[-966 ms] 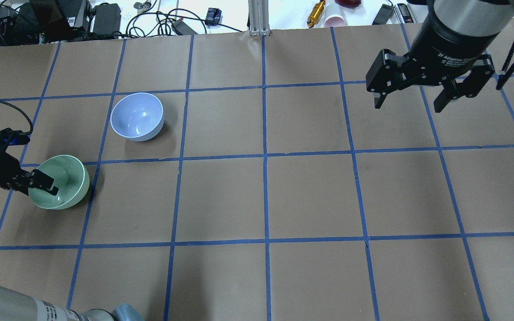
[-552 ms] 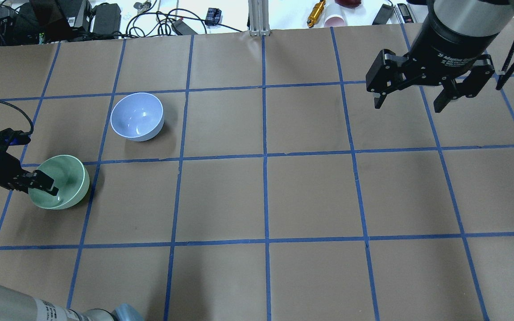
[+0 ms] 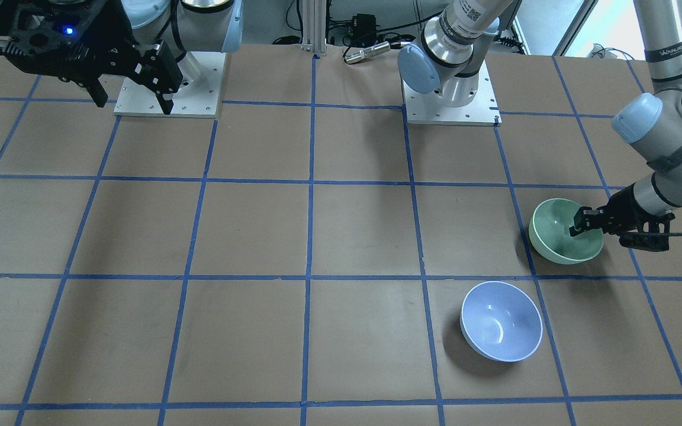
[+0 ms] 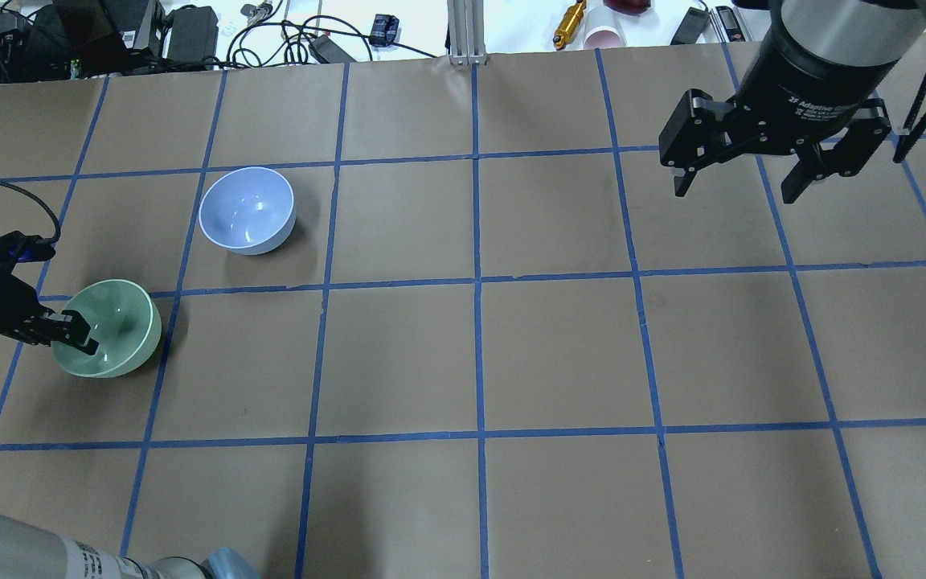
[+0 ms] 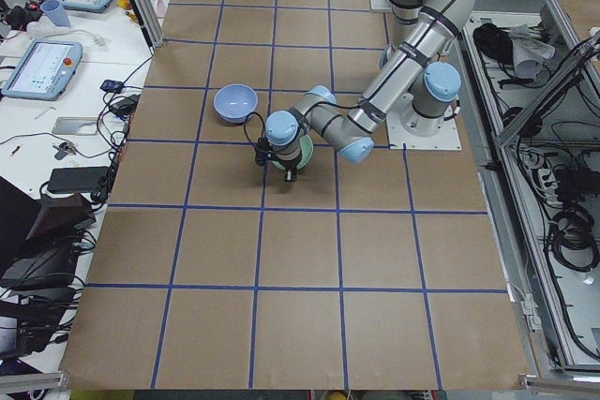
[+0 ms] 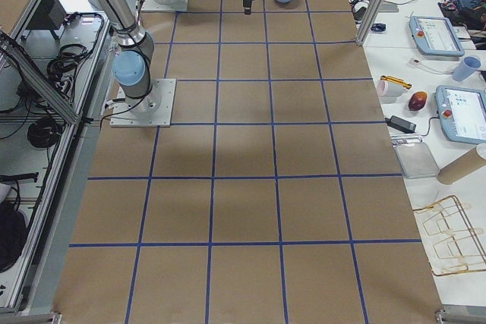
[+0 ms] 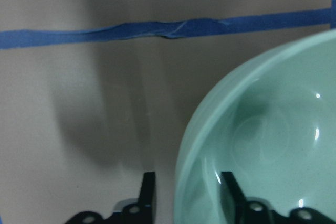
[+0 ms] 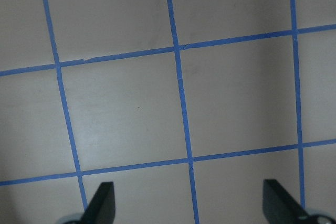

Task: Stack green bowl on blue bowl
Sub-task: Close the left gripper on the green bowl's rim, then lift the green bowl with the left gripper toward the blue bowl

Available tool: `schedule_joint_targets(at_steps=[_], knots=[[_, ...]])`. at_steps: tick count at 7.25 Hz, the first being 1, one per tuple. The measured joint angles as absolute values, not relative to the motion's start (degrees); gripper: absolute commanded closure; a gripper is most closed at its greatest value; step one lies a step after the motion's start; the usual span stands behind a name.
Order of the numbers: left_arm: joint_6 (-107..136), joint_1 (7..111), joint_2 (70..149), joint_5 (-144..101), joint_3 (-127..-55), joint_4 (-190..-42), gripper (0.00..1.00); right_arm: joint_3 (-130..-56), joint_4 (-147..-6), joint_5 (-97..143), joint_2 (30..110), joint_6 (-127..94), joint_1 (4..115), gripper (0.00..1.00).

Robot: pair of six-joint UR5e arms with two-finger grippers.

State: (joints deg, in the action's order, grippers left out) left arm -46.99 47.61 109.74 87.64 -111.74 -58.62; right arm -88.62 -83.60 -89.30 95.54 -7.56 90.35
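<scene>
The green bowl (image 4: 121,322) stands upright on the table at the left, and also shows in the front view (image 3: 557,236). My left gripper (image 4: 69,334) straddles its near-left rim, one finger inside and one outside, still closing on the wall. The left wrist view shows the green bowl (image 7: 273,129) between the fingers of the left gripper (image 7: 188,198). The blue bowl (image 4: 246,211) stands empty about one grid square farther back and to the right; it also shows in the front view (image 3: 501,328). My right gripper (image 4: 740,185) hangs open and empty above the far right of the table.
Brown paper with a blue tape grid (image 4: 477,281) covers the table. Cables, chargers and small tools (image 4: 190,32) lie beyond the far edge. The arm bases (image 3: 447,100) stand at the robot's side of the table.
The left gripper's fingers have drawn closer together around the green bowl's rim. The bowls and the right arm have stayed in place.
</scene>
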Motion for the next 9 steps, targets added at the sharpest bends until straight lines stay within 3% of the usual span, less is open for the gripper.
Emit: schedule_joint_targets(at_steps=[1,9], knots=[[-46.96,47.58,109.66,87.68,-111.68,-58.60,1.00,-88.61,-83.62,-89.30,95.54,-7.56,90.35,0.00],[-46.56,47.55,109.70,87.45,-110.06,-59.17,1.00,-88.64,-83.62,-89.30,95.54,-7.56,90.35,0.00]])
